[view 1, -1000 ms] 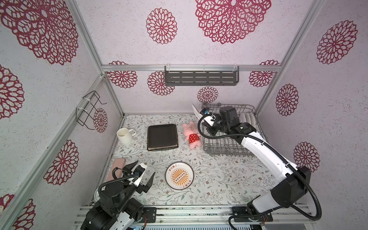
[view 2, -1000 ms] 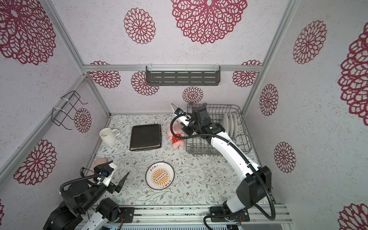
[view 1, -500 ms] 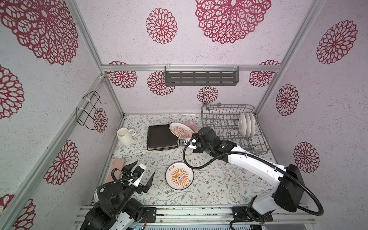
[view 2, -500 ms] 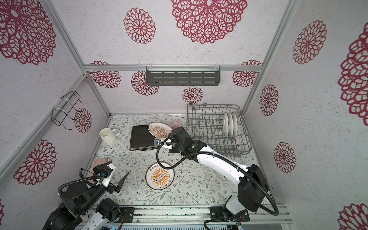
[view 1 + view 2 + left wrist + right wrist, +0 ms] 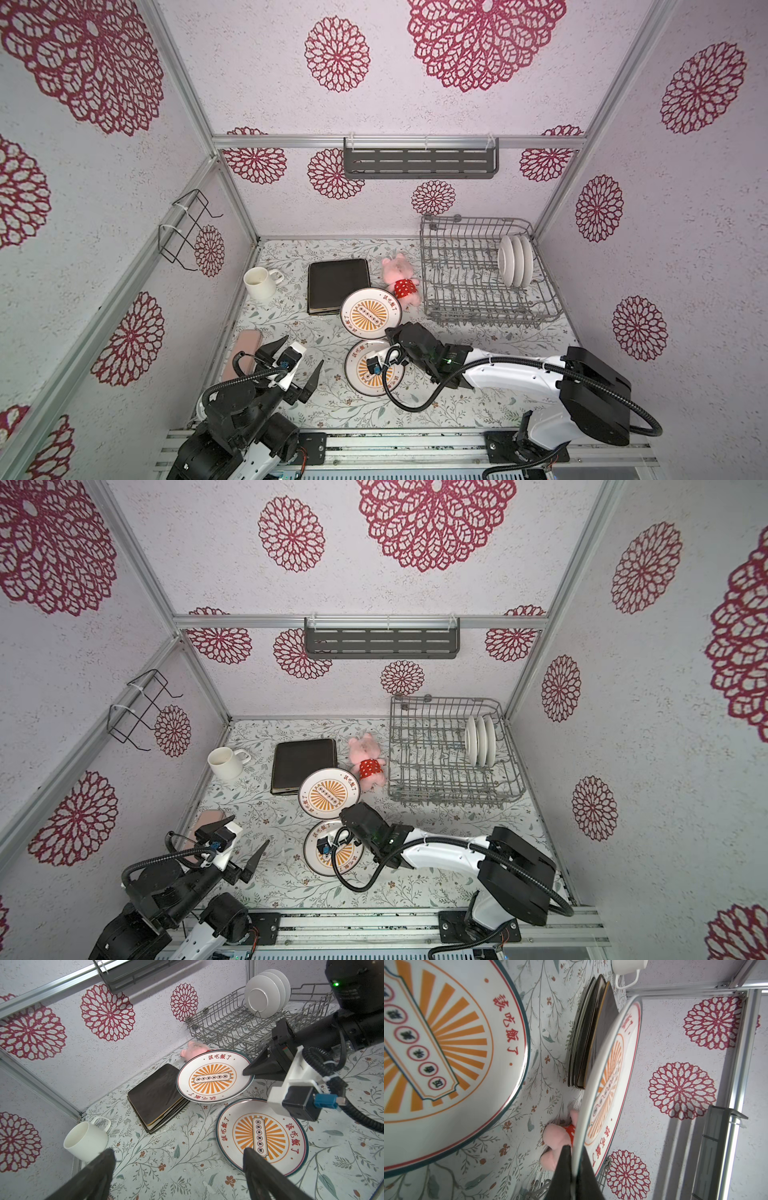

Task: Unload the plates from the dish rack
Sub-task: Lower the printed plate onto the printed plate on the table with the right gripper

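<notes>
Now the right gripper point(image 5: 574, 1159) clamps the rim of a round white orange-sunburst plate point(image 5: 371, 312) lettered "該吃飯了" in red, over the middle of the tabletop point(image 5: 478, 399); a matching plate point(image 5: 360, 384) lies at 6 o'clock. At 7, the left gripper point(image 5: 301, 352) gapes empty. At 2 o'clock, the grey wire dish rack point(image 5: 432, 266) holds three white plates point(image 5: 515, 261).

an orange sunburst, red characters and a teal rim are printed on white on the lifted round plate point(image 5: 371, 313) and the flat round plate point(image 5: 360, 382). the square plates point(image 5: 337, 284) are finished in brown-black, the racked plates point(image 5: 515, 259) in plain white, the dish rack point(image 5: 478, 313) in grey.
</notes>
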### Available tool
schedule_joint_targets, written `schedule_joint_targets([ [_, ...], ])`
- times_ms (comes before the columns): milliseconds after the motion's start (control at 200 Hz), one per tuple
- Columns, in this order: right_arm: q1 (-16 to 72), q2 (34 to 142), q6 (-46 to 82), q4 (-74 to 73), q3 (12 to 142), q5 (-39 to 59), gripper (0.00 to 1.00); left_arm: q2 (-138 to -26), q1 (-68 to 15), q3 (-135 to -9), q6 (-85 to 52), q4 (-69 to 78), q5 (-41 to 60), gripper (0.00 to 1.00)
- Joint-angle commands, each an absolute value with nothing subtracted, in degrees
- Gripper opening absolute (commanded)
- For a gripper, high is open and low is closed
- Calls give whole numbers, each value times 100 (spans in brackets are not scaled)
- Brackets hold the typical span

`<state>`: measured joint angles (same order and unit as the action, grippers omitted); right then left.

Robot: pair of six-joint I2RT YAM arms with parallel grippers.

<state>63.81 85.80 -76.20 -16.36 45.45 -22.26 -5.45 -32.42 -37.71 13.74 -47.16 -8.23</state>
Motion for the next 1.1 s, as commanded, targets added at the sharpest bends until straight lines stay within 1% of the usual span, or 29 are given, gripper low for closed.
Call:
schedule_joint_targets([
  [0, 6557, 8366, -8236, -3223, 4343, -2844, 0, -441, -3332, -3718, 1482, -4551, -806, 97],
  [135, 6825, 8429, -8338, -3753, 3957, -3156, 0, -416, -3349, -3718, 1482, -4546, -802, 97],
  [210, 6864, 8433, -8254, -3763, 3837, -3241, 0, -405, -3364, -3718, 1492, -4548, -800, 98],
  [250, 7108, 8446, -8230, -3855, 3754, -3307, 0, -404, -3359, -3717, 1488, -4551, -792, 97],
  [520, 7550, 8460, -7891, -3960, 3486, -3569, 0, -404, -3376, -3716, 1494, -4553, -768, 97],
  [745, 7762, 8378, -7660, -3898, 3349, -3712, 0, -396, -3384, -3718, 1492, -4553, -779, 97],
  [1096, 7920, 8279, -7400, -3757, 3166, -3647, 0, -375, -3397, -3718, 1489, -4550, -783, 97],
])
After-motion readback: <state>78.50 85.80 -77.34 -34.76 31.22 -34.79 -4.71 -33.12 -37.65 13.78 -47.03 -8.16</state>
